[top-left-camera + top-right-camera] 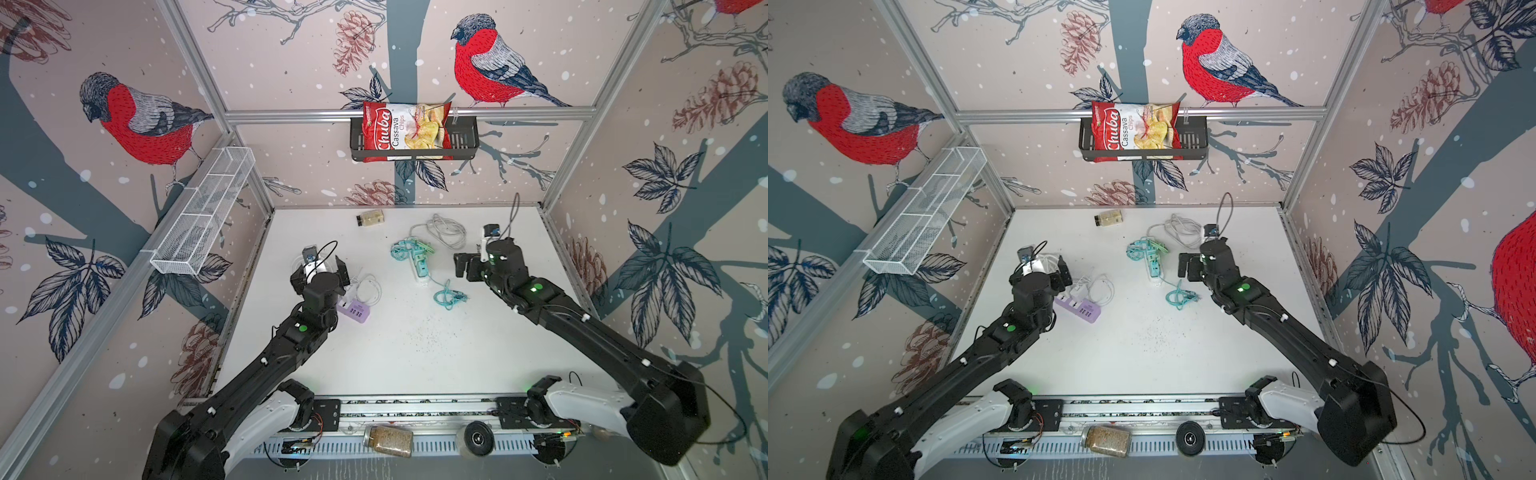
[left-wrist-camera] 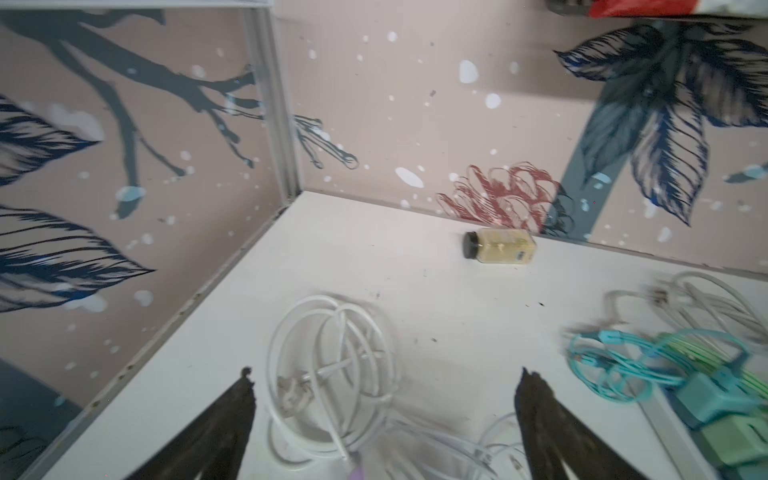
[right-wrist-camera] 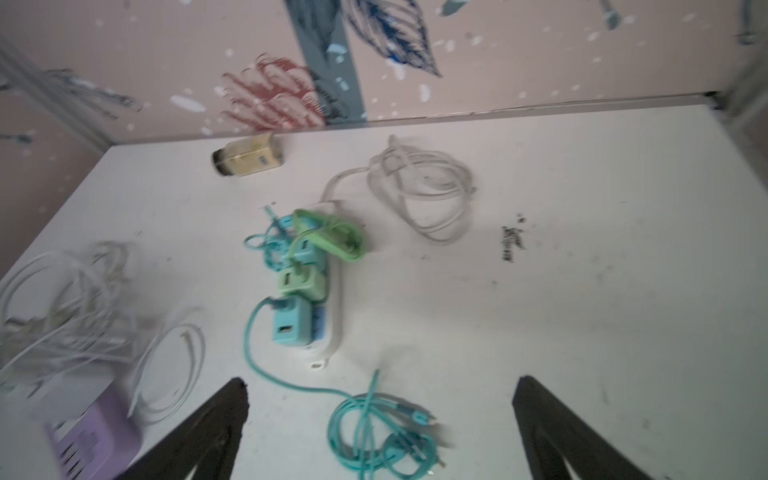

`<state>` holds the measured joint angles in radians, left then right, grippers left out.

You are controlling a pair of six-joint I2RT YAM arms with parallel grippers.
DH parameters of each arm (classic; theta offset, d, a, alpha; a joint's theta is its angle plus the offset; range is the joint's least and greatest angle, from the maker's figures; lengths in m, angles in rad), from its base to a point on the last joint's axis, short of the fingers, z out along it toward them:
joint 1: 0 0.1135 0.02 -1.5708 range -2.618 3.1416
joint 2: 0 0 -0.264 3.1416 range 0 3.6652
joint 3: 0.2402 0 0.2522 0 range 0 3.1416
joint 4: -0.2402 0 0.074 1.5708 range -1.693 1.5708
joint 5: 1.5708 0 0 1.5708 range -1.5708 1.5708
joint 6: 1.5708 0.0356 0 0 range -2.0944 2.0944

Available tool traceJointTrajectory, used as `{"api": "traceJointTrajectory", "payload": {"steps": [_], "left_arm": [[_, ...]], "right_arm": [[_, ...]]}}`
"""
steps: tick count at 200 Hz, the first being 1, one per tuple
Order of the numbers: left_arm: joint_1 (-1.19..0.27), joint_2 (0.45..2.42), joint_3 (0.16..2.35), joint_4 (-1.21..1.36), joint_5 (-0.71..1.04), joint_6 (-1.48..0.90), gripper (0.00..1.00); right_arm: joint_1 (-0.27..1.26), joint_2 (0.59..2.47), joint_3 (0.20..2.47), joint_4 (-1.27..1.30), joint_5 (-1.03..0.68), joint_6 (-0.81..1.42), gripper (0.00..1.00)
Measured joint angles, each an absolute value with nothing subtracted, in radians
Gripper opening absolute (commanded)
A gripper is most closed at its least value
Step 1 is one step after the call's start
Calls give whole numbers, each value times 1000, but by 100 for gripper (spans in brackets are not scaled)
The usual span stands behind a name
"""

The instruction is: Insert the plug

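Left end effector and right end effector both stand released, empty. The white power strip lies on the tabletop at the latter's 9 o'clock.

Only one thing readable: the red chip bag in the black basket on the back wall says "Chuba" in big white script, with "Cassava Chips" beside it. The label on the small jar at the counter's far edge is too blurred to read.
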<state>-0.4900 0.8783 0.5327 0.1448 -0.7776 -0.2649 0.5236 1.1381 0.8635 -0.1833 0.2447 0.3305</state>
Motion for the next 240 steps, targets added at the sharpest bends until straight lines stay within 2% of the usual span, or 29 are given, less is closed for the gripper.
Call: {"api": "traceJointTrajectory", "payload": {"steps": [34, 62, 88, 115, 141, 183, 205, 240], "left_arm": [[-447, 763, 418, 208, -915, -240, 97], [-421, 693, 200, 496, -954, -115, 97], [-366, 723, 27, 788, -918, 9, 97], [-274, 862, 9, 965, -820, 22, 97], [-255, 1080, 6, 1120, -731, 27, 97], [-251, 1401, 7, 1443, -647, 85, 97], [-251, 1551, 16, 1532, -627, 106, 96], [-250, 1598, 28, 1576, -584, 121, 97]], "right_arm": [[333, 1052, 750, -117, 294, 369, 100], [254, 1027, 684, -38, 402, 385, 100], [233, 1019, 554, 128, 513, 334, 100], [220, 1097, 485, 270, 614, 251, 100], [196, 1151, 435, 419, 651, 158, 100], [105, 1136, 299, 674, 537, 86, 100], [68, 1133, 226, 805, 511, 69, 100], [38, 1195, 192, 938, 409, 83, 100]]}}
